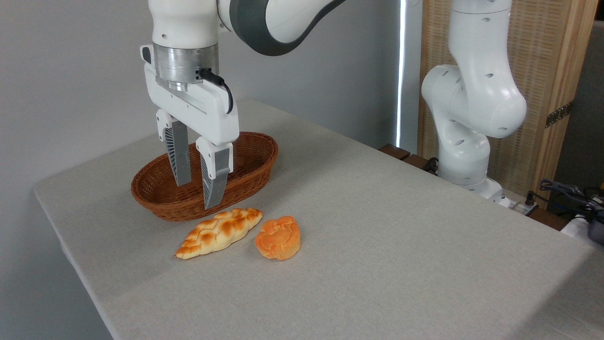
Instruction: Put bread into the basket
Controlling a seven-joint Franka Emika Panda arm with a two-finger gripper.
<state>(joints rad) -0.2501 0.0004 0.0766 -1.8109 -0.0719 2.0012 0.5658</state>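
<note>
The bread point(278, 237), a small thick orange bun with a swirled top, lies on the grey table in front of the basket. The oval brown wicker basket point(255, 165) stands behind it at the left and holds nothing that I can see. My gripper point(197, 194) hangs open in front of the basket's near side, fingers pointing down, with nothing between them. Its fingertips are up and to the left of the bun, apart from it.
A long golden-brown braided loaf point(219, 232) lies just left of the bun, almost touching it, below my gripper. The arm's white base point(465, 156) stands at the table's far right edge. Cables point(566, 191) sit beyond it.
</note>
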